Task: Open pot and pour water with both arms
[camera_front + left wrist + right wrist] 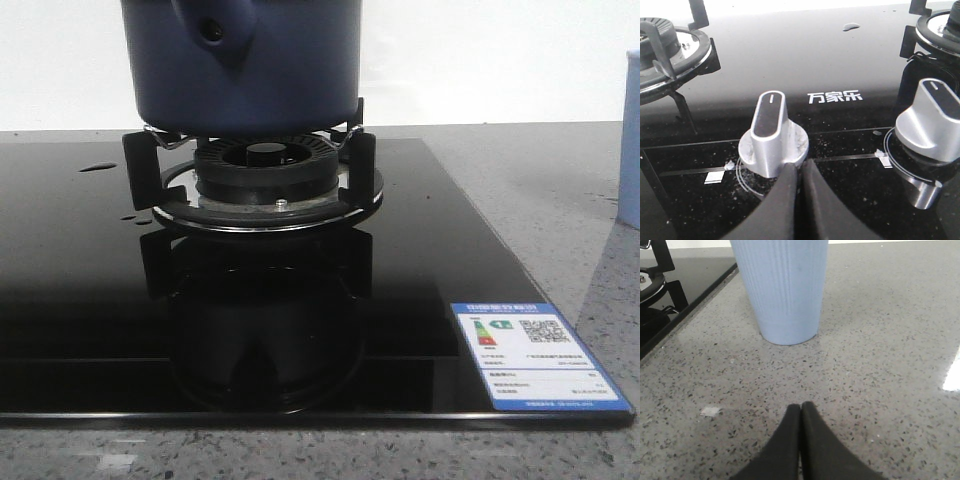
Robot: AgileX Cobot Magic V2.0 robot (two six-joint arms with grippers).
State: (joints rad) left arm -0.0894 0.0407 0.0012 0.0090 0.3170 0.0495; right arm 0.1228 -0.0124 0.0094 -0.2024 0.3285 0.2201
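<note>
Still at the start: both arms idle, jaws pressed together, nothing held.
Pot (245,65) sits on the burner (265,175), far centre; next, left gripper (799,172) by the knob (771,132) must rise to it, right gripper (801,412) facing the cup (781,290).

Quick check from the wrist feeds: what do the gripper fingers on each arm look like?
Only the fingertips show. The left gripper has two matte black fingers, smooth and curved, tapering to narrow tips. The right gripper has the same matte black, tapering pair. No cables, markings or labels are visible on either, and the arms themselves are out of view in all three feeds.
</note>
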